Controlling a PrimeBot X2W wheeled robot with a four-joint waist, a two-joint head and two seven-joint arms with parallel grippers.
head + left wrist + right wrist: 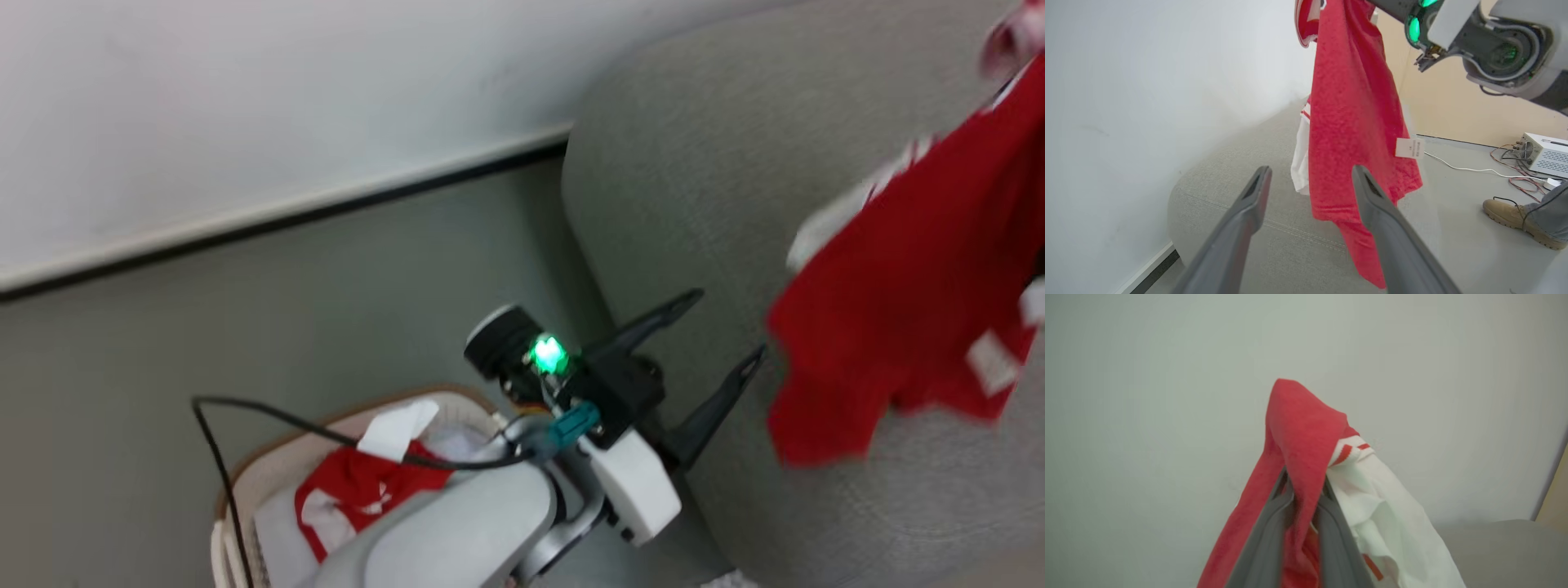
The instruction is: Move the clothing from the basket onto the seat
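The right claw (1304, 486) is clamped on a bunched fold of the red sports jersey (1302, 433). The cloth rises in a peak above the fingertips and drapes down both sides of the fingers, with white fabric and red-striped trim on the claw's right. A pale wall lies beyond it.

The left claw (729, 324) stands wide open and holds nothing. Its two dark fingers (1241, 216) are spread well apart and point at the hanging jersey, which is just ahead of the fingertips and apart from them. A small white label tag (1410, 148) shows on the jersey's edge, to the right of this claw's right finger.

The grey fabric seat (694, 163) spreads under and beyond the left claw's fingertips, and the jersey hangs over it. I cannot tell whether the lowest corner of the cloth touches the cushion.

The cream laundry basket (269, 467) sits behind the left claw, back past its wrist and forearm. Inside it lie another red-and-white garment (351, 490) and a white cloth (400, 425).

Off to the left claw's right, a person's tan boot (1515, 216) rests on the floor near a white box (1545, 153) with cables.
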